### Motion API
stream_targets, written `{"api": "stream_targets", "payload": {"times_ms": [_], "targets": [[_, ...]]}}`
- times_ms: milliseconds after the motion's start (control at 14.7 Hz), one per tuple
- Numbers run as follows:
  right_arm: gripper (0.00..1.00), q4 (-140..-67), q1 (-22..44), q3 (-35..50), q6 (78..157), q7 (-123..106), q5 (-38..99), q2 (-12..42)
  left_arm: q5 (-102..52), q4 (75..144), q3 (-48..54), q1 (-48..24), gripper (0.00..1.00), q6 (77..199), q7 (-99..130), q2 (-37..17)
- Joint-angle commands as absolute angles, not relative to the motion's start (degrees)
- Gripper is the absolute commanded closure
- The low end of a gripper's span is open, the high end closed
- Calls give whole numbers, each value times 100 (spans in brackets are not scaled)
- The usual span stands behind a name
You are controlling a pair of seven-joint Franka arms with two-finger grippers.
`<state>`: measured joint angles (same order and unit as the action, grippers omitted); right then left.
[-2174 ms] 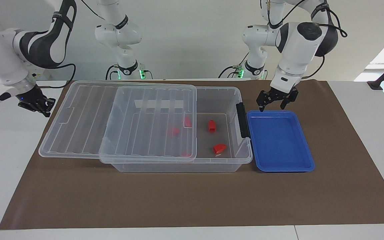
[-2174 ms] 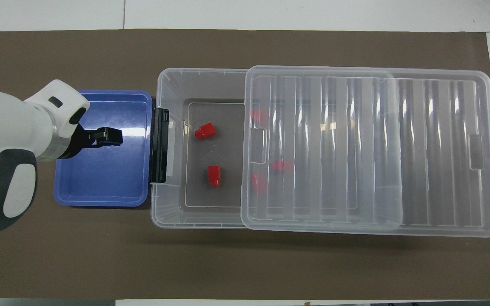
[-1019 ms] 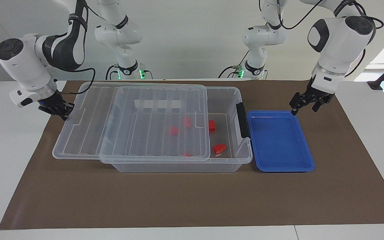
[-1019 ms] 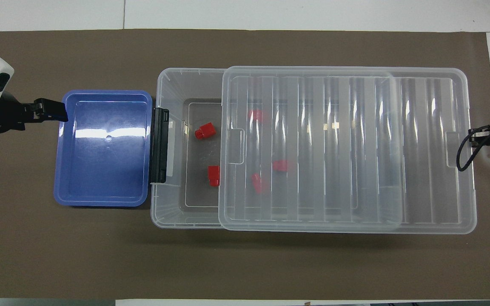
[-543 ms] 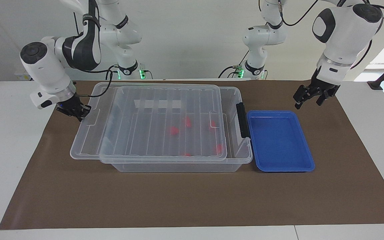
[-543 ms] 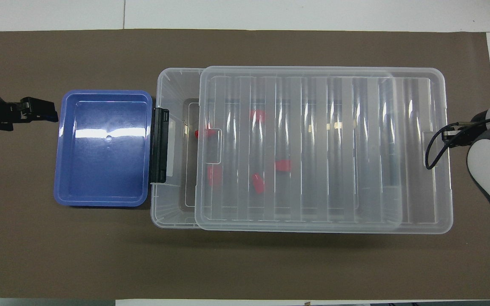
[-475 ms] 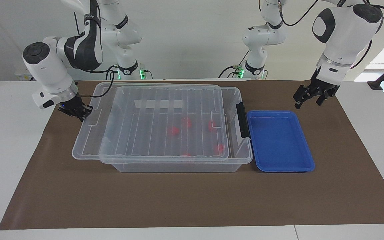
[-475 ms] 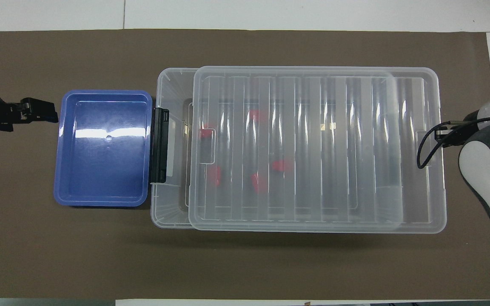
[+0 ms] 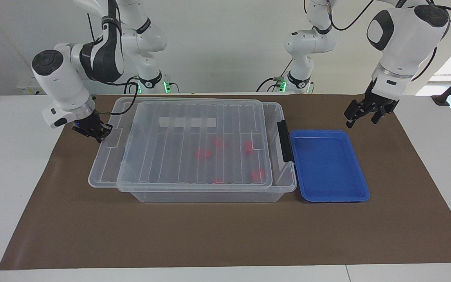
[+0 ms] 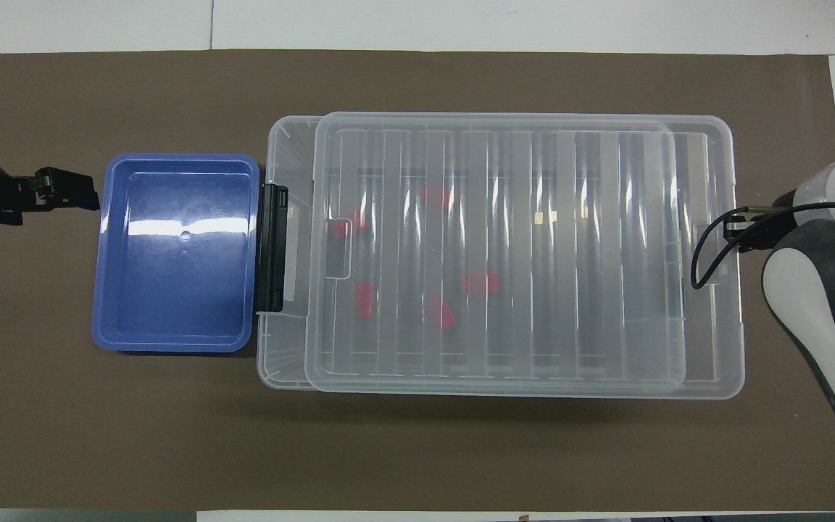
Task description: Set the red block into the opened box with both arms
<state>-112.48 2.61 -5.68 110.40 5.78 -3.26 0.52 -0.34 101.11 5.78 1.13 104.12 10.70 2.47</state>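
The right gripper [image 9: 99, 134], shut against the lid [image 9: 194, 145] edge, appears to be closing the box [image 9: 284, 184] over the red blocks [image 9: 257, 174], needing one last push, while the left gripper [image 9: 360, 117] waits spread.

There was one clear box [image 9: 210, 194] with one ribbed lid [image 9: 194, 145], one blue tray [image 9: 327, 164], and about five red pieces [image 9: 203, 154] under the lid.
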Motion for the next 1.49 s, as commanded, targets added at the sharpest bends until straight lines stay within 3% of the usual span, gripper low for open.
{"api": "stream_targets", "payload": {"times_ms": [0,1426], "targets": [[100,-11435,229,-378,11153,861,-194,-88,-26,10169,624,185,0,10345,1037,343],[100,-11487,229,-150,11153,1230,-79,-123,44,9896,633,158,0,9782,281,343]]}}
